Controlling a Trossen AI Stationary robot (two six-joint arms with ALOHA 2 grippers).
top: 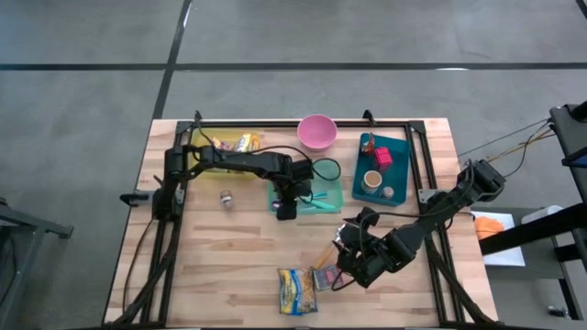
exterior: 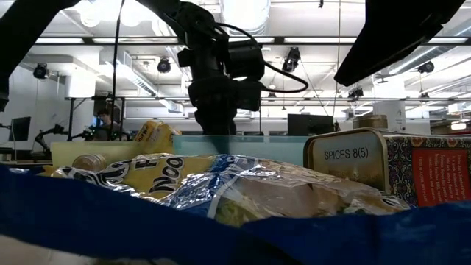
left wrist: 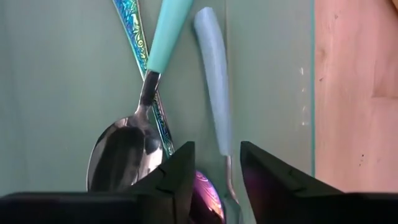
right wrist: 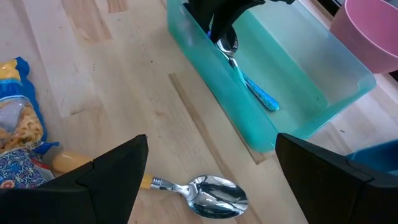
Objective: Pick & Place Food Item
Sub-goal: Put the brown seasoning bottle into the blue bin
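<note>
Nearest the low camera, a crinkled foil pasta bag (exterior: 221, 195) is lying flat on the surface, its blue and yellow film glinting; in the overhead view the bag (top: 295, 290) is sitting at the near edge of the wooden surface (top: 211, 266), well apart from both trays. This looks like the food item of the task, and nothing is gripping it.

Moving rightward from the far left, a yellow tray (top: 220, 147) is holding packets, probably sorted by kind. Next, the left pincer (top: 286, 207) is hanging inside the translucent teal bin (top: 332, 194), its jaws narrowly parted and gripping nothing, directly over smooth steel spoons (left wrist: 124, 155) with pastel handles; the cutlery seems gathered there as a set.

Further right, the right pincer (right wrist: 208, 180) is hovering low with its jaws spread wide and empty, over a shiny spoon with a yellow handle (right wrist: 208, 194) lying loose on the wood, just beside a printed spice tin (exterior: 386, 165). A pink bowl (top: 317, 131) is resting behind the bin.
</note>
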